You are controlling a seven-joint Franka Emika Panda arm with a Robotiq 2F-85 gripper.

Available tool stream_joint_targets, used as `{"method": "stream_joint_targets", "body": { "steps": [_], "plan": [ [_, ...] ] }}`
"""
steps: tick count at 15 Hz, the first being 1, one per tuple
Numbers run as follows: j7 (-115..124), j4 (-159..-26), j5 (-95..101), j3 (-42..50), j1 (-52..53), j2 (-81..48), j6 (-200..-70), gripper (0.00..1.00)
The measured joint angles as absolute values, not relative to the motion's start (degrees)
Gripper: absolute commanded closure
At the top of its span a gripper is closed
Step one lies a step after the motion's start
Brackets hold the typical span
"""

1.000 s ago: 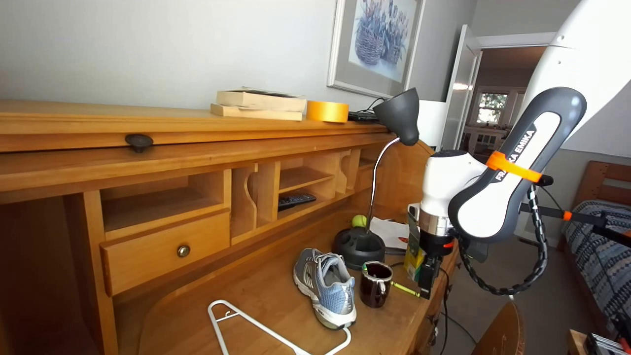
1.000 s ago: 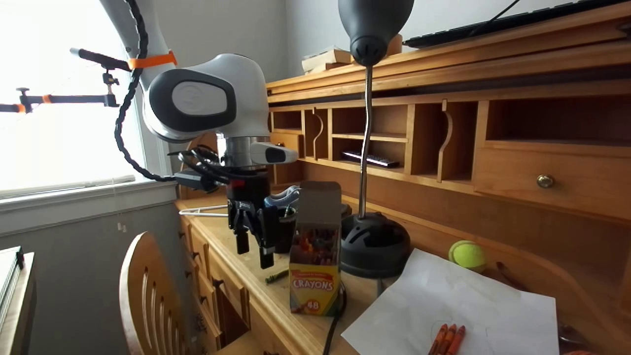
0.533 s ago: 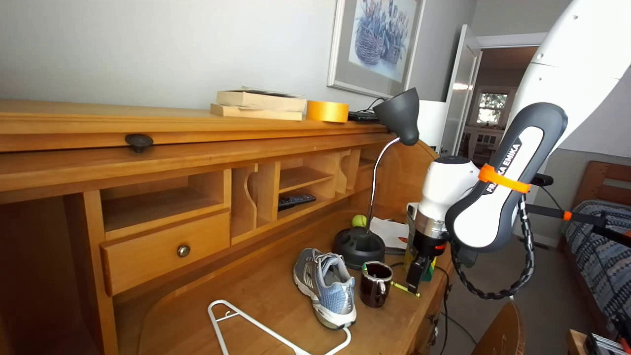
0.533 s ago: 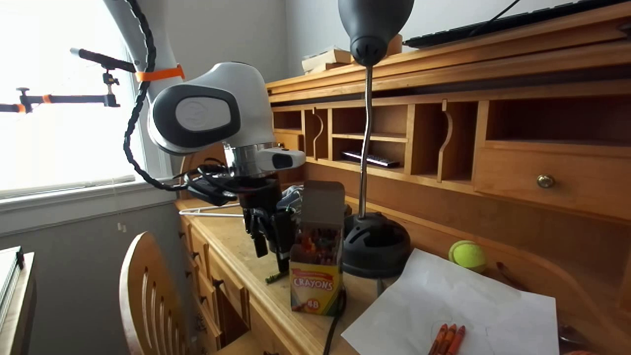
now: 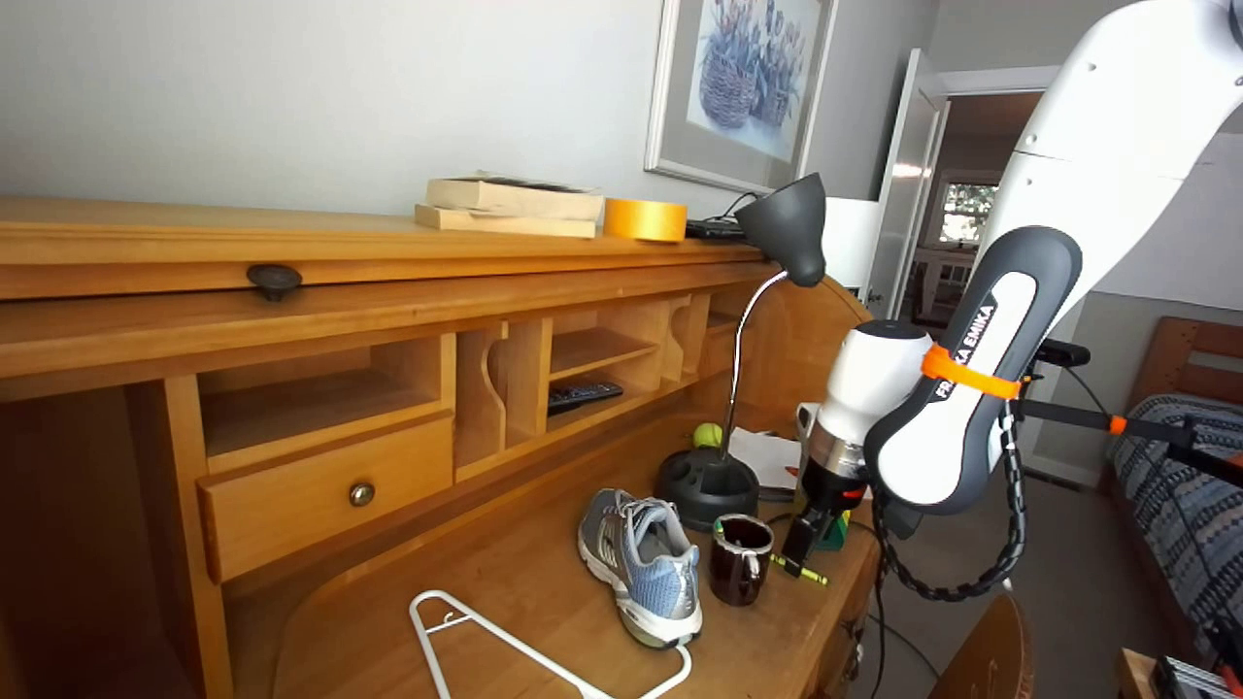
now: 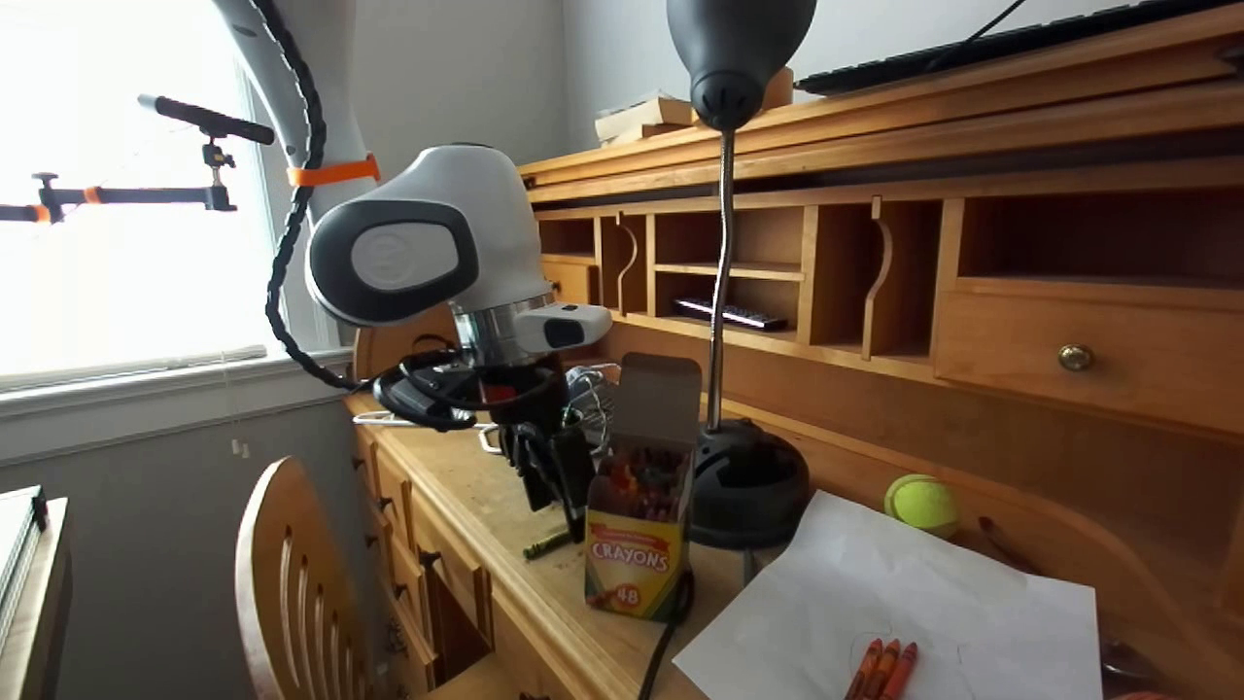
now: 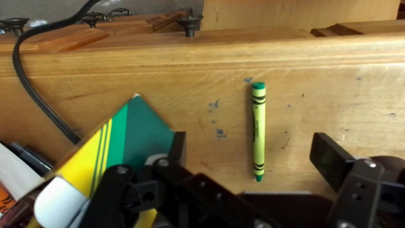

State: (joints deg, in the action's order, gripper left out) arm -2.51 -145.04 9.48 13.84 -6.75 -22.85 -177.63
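Note:
My gripper (image 7: pixel 249 139) is open and holds nothing. Its fingers stand on either side of a green crayon (image 7: pixel 259 133) in a light green wrapper, lying on the wooden desk. The crayon also shows in both exterior views (image 5: pixel 811 575) (image 6: pixel 546 544). One finger is against or very close to the open crayon box (image 6: pixel 634 564), whose green and yellow side (image 7: pixel 118 139) shows in the wrist view. The fingers tilt down just above the desk in both exterior views (image 5: pixel 794 565) (image 6: pixel 559 520). A dark mug (image 5: pixel 740 563) stands beside the crayon's tip.
A blue-grey shoe (image 5: pixel 646 573) and white hanger (image 5: pixel 544 660) lie past the mug. A black lamp (image 6: pixel 743 486) stands behind the box. A black cord (image 7: pixel 31 85) runs over the desk edge (image 7: pixel 205 60). White paper (image 6: pixel 904 593) carries orange crayons (image 6: pixel 882 671).
My gripper has moved down and toward the mug, tilting, and its fingers have come over the crayon. The crayon box has shifted slightly toward the lamp and turned or tilted a little.

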Motion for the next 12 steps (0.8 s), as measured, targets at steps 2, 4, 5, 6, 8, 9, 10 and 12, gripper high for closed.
{"method": "stream_joint_targets", "body": {
  "steps": [2, 4, 5, 6, 8, 9, 10, 12],
  "plan": [
    [-2.51, -144.49, 8.84, 13.84, -6.67, -23.55, -178.39, 0.0],
    [-2.51, -143.78, 8.19, 13.84, -6.56, -24.38, -178.83, 0.0],
    [-2.51, -143.4, 7.9, 13.84, -6.46, -24.8, -179.0, 0.0],
    [-2.51, -142.94, 7.57, 13.79, -6.38, -25.28, -179.24, 0.0],
    [-2.51, -142.11, 7.09, 13.59, -6.26, -26.24, -179.8, 0.0],
    [-2.51, -141.72, 6.92, 13.54, -6.16, -26.71, -179.96, 0.0],
    [-2.51, -141.36, 6.78, 13.53, -6.01, -27.15, -180.06, 0.0],
    [-2.51, -140.62, 6.47, 13.53, -5.67, -28.04, -180.17, 0.0]
  ]
}}
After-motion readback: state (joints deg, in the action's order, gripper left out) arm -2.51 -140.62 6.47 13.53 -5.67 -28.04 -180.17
